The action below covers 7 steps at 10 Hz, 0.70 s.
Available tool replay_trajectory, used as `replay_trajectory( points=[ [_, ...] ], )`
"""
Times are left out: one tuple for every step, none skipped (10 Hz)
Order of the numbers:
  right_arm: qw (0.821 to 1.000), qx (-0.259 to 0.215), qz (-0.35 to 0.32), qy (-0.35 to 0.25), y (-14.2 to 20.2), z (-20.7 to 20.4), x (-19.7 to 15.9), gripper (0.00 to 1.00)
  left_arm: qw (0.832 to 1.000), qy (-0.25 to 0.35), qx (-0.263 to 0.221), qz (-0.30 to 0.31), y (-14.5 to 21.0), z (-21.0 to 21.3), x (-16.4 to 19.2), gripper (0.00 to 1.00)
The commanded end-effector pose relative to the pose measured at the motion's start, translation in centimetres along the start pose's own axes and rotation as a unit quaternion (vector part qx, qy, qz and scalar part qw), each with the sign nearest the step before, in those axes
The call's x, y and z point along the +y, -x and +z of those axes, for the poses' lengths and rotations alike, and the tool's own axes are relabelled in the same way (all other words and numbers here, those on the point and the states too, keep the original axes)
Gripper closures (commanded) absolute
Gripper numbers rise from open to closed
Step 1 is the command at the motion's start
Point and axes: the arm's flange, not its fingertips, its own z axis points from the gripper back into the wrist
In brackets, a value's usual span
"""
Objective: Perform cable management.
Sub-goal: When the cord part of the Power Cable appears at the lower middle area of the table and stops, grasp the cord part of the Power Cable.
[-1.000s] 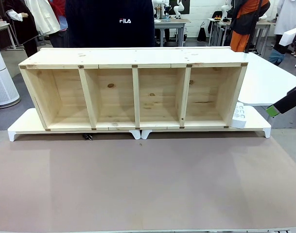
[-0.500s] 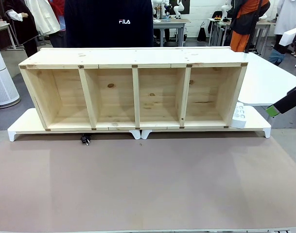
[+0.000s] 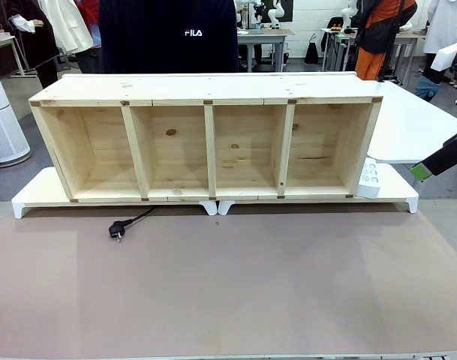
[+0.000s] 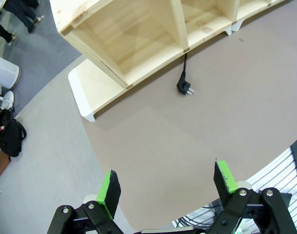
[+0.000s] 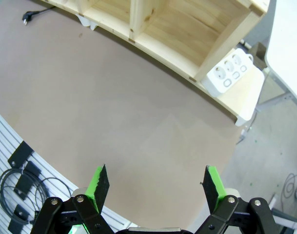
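The left fingers, black with green pads, stand spread wide and empty above the brown-topped desk. The right fingers are spread just as wide, also holding nothing. Well beyond the left fingers' tips, the thin black power cable comes out from under the pale pine four-bay shelf unit and ends in a round black two-pin plug lying loose on the desk. From the right fingers it is far off. Nearer them, a white multi-socket power strip sits beside the shelf's end. The risks are that the fingers, closing on so slim a cord, may miss it or let it slip. A pull may also snag it beneath the shelf, where its run is hidden.
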Motion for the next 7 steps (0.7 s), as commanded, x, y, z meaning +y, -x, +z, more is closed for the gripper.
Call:
replay_trajectory(
  points=[
    [1.000, -0.003, -0.001, 0.002, -0.34, -0.30, -0.06, 0.00, 1.000, 0.001, -0.006, -0.001, -0.25, 0.00, -0.14, 0.00],
    [1.000, -0.003, -0.001, 0.002, -0.34, -0.30, -0.06, 0.00, 1.000, 0.001, -0.006, -0.001, -0.25, 0.00, -0.14, 0.00],
    [1.000, -0.003, -0.001, 0.002, -0.34, -0.30, -0.06, 0.00, 1.000, 0.001, -0.006, -0.001, -0.25, 0.00, -0.14, 0.00],
    [1.000, -0.003, -0.001, 0.002, -0.34, -0.30, -0.06, 0.00, 1.000, 0.001, -0.006, -0.001, -0.25, 0.00, -0.14, 0.00],
    [1.000, -0.003, -0.001, 0.002, -0.34, -0.30, -0.06, 0.00, 1.000, 0.001, -0.006, -0.001, -0.25, 0.00, -0.14, 0.00],
    [1.000, -0.003, -0.001, 0.002, -0.34, -0.30, -0.06, 0.00, 1.000, 0.001, -0.006, -0.001, -0.25, 0.00, -0.14, 0.00],
    [1.000, -0.003, -0.001, 0.002, -0.34, -0.30, -0.06, 0.00, 1.000, 0.001, -0.006, -0.001, -0.25, 0.00, -0.14, 0.00]
  ],
)
